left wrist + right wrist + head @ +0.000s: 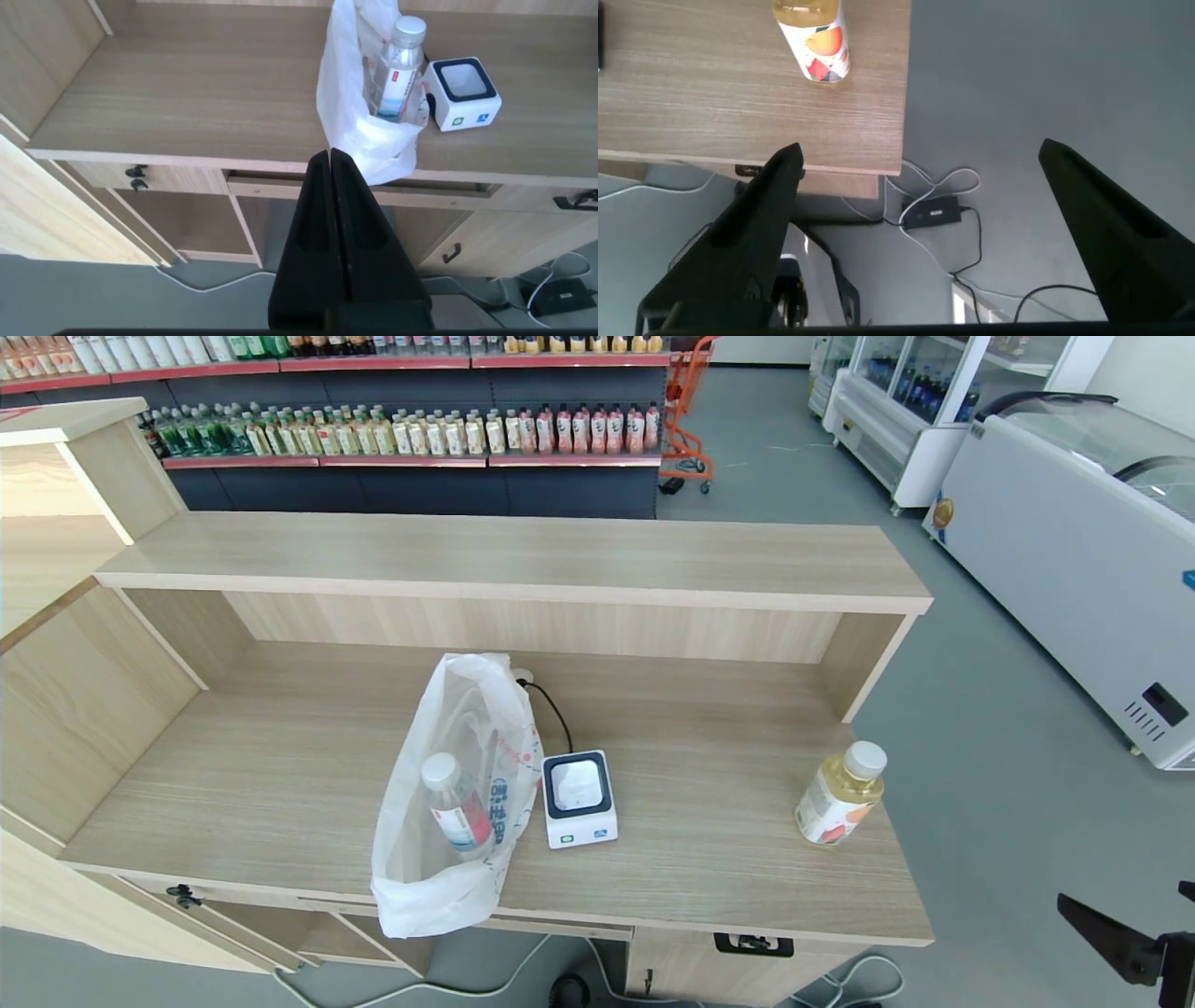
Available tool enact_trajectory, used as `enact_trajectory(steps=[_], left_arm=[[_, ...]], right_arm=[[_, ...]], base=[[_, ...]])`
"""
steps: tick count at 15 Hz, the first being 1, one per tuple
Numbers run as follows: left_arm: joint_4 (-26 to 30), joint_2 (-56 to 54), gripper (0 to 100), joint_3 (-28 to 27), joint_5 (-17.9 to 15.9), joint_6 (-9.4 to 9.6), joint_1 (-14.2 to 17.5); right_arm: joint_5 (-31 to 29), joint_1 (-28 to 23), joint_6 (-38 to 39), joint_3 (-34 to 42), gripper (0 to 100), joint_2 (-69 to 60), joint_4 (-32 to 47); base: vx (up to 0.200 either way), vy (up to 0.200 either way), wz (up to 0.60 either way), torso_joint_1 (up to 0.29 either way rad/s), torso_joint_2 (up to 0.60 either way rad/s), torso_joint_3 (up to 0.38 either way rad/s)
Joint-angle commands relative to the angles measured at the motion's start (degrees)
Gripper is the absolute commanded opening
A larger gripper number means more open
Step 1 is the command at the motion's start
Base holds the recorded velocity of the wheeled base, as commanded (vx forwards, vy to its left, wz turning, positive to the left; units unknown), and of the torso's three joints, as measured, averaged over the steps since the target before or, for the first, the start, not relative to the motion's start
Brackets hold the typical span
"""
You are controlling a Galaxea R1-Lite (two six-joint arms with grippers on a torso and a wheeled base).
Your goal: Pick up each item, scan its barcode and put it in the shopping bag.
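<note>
Your right gripper (918,149) gapes wide, empty; your left gripper (332,161) is pinched closed, empty. The water bottle (457,812) is bagged, so go for the juice bottle (814,42), then the scanner (580,798).

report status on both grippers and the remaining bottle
Left gripper shut, right gripper open, both empty, short of the counter. One bottle inside the shopping bag; juice bottle upright on counter's right end. Scanner beside the bag.

My left gripper (332,163) has its two dark fingers pressed flat together, meeting in a single seam. My right gripper (920,154) is spread wide. In the head view, one of its fingers (1106,933) pokes in at the lower right corner.
</note>
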Motion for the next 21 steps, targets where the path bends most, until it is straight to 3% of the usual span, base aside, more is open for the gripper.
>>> enact_trajectory(steps=[1, 9, 11, 18, 21], left_arm=[[0.0, 0.0, 0, 0.0, 0.0, 0.02, 0.0], [0.0, 0.0, 0, 0.0, 0.0, -0.07, 0.0], [0.0, 0.0, 0, 0.0, 0.0, 0.02, 0.0], [0.0, 0.0, 0, 0.0, 0.0, 0.02, 0.0], [0.0, 0.0, 0, 0.0, 0.0, 0.02, 0.0]], right_arm=[[-0.4, 0.0, 0.0, 0.5, 100, 1.4, 0.6], [-3.4, 0.1, -0.6, 0.3, 100, 13.0, -1.5], [-3.3, 0.4, -0.7, 0.4, 100, 18.1, -7.4], [-3.2, 0.6, -0.8, 6.4, 100, 40.9, -41.4], [-2.9, 1.8, -0.4, 6.4, 100, 45.8, -47.2]], base=[[0.0, 0.0, 0.0, 0.0, 0.0, 0.0], [0.0, 0.0, 0.0, 0.0, 0.0, 0.0], [0.0, 0.0, 0.0, 0.0, 0.0, 0.0], [0.0, 0.0, 0.0, 0.0, 0.0, 0.0], [0.0, 0.0, 0.0, 0.0, 0.0, 0.0]])
